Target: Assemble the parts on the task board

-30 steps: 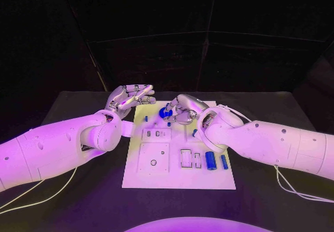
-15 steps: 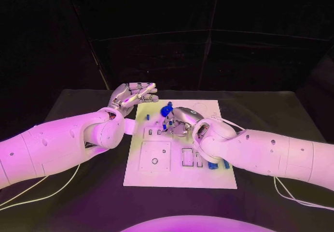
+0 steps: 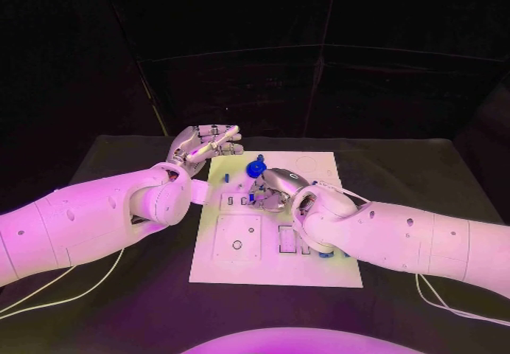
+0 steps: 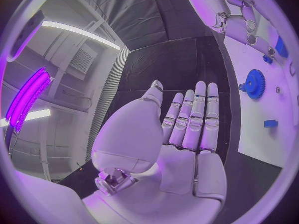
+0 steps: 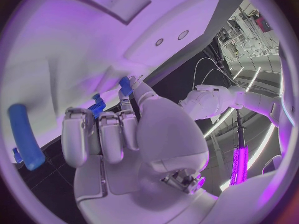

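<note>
The white task board (image 3: pixel 276 269) lies mid-table. A blue gear (image 3: pixel 255 169) stands on its far part, also seen as the gear (image 4: pixel 254 83) in the left wrist view. My right hand (image 3: pixel 274 188) is low over the board's middle, fingers curled, its fingertips pinching a small blue peg (image 3: pixel 250 197) by the slotted plate; the right wrist view shows that hand (image 5: pixel 124 149) with the peg (image 5: pixel 126 86) at its tips. My left hand (image 3: pixel 202 146) is raised beside the board's far left corner, palm bare and fingers close together.
Blue cylinders (image 3: pixel 324 253) are beside the slots near the board's right side, partly hidden by my right forearm; one cylinder (image 5: pixel 25 134) shows in the right wrist view. A small blue piece (image 4: pixel 269 123) lies near the gear. Black table surrounds the board.
My right hand has come from beside the gear toward me and dropped lower over the board's middle. The left hand has barely moved.
</note>
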### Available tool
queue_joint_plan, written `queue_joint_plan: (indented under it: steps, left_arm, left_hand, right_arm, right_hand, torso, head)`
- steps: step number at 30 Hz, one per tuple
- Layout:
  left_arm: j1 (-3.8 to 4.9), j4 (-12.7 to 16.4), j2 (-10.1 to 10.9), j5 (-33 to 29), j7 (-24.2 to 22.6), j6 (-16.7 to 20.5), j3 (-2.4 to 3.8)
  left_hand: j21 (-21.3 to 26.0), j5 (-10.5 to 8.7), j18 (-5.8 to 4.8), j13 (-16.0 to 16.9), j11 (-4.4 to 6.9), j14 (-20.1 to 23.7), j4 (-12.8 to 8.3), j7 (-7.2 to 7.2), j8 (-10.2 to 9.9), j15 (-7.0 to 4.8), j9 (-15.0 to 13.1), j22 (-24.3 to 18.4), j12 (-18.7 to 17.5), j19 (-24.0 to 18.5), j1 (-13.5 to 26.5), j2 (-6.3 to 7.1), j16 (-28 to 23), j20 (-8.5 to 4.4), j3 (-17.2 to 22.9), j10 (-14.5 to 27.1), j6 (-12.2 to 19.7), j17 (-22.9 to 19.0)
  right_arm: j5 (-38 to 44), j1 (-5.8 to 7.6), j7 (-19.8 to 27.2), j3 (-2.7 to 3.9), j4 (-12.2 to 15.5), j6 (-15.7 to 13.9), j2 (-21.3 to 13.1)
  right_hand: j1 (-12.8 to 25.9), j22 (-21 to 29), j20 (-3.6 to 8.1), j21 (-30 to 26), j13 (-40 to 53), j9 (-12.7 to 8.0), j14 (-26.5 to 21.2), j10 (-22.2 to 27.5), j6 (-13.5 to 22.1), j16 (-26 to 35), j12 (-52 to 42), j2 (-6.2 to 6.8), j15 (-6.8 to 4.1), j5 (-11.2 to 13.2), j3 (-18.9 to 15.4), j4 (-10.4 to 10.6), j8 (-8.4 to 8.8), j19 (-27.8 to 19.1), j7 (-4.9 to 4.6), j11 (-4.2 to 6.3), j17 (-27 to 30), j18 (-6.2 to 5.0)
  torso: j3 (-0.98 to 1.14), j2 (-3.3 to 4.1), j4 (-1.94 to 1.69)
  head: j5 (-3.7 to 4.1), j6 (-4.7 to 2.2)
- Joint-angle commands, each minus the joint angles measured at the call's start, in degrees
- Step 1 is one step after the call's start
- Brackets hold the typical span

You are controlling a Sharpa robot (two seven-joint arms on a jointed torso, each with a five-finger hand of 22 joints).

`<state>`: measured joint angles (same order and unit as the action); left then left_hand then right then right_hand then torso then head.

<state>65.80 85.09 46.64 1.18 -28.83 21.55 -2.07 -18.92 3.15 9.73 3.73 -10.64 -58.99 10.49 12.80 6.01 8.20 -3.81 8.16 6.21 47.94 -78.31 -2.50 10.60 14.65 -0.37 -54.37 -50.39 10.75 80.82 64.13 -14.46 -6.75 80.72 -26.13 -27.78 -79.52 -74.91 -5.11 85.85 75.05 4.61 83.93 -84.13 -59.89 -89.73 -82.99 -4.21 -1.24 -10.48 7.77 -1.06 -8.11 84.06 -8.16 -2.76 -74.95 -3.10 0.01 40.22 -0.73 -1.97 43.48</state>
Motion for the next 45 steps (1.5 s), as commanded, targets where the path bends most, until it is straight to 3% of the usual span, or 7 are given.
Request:
queue_joint_plan:
  steps: [1,12,23,45]
  left_arm:
    - [0.11,0.01,-0.08,0.27,-0.29,-0.55,0.06]
    - [0.11,-0.09,-0.06,0.27,-0.16,-0.59,0.06]
    - [0.11,-0.14,-0.04,0.27,-0.10,-0.62,0.06]
    - [0.11,-0.21,-0.10,0.26,-0.17,-0.44,0.06]
  left_hand:
    - [0.12,0.14,0.78,0.07,-0.02,-0.25,-0.17,0.35,-0.33,0.02,0.00,-0.09,0.19,0.04,-0.03,-0.62,-0.25,0.03,-0.10,-0.41,-0.32,0.09]
    - [0.12,0.14,0.78,0.07,-0.02,-0.25,-0.17,0.35,-0.33,0.02,0.00,-0.09,0.19,0.04,-0.03,-0.62,-0.25,0.03,-0.10,-0.41,-0.32,0.09]
    - [0.11,0.14,0.78,0.07,0.00,-0.30,-0.18,0.34,-0.35,0.01,0.00,-0.09,0.20,0.08,-0.01,-0.64,-0.28,0.01,-0.14,-0.54,-0.38,0.13]
    - [0.11,0.14,0.78,0.07,0.00,-0.31,-0.17,0.35,-0.37,0.00,0.01,-0.10,0.19,0.10,0.02,-0.64,-0.29,0.01,-0.17,-0.57,-0.39,0.14]
  right_arm:
    - [0.64,-0.20,-0.21,-0.11,-0.10,-0.68,0.09]
    - [0.66,-0.34,0.53,-0.11,-0.25,-1.14,0.38]
    - [0.30,-0.36,-1.38,-0.11,-1.22,3.50,0.64]
    - [0.76,-0.36,-3.18,-0.11,-1.33,5.71,0.76]
  right_hand:
    - [0.51,-5.71,0.28,0.35,8.10,0.41,6.07,-0.02,-1.58,-0.27,0.13,-0.08,-0.25,-0.25,0.36,0.14,-0.20,0.65,1.12,0.37,-15.05,1.06]
    - [0.77,-5.75,0.29,0.36,8.21,0.40,6.07,-0.12,-1.54,-0.27,0.03,0.22,-0.25,-0.23,0.39,0.13,-0.14,0.67,1.11,0.36,-15.05,1.07]
    - [2.02,-5.49,0.18,0.23,7.74,0.16,6.07,0.33,-0.62,-0.27,0.62,1.08,-0.05,0.21,0.50,0.47,0.55,0.52,0.72,0.06,-15.05,1.02]
    - [2.43,-5.27,-0.10,0.09,7.36,-0.07,6.06,0.77,0.17,-0.26,1.12,2.55,0.26,0.28,0.64,0.10,1.21,0.39,0.31,-0.29,-15.02,0.98]
  torso:
    - [-0.01,0.00,0.02]
    - [-0.03,-0.01,-0.03]
    - [-0.02,0.02,-0.01]
    - [-0.03,-0.02,-0.01]
  head:
    - [-0.05,0.06]
    - [-0.11,0.16]
    - [-0.20,0.37]
    - [-0.04,0.73]
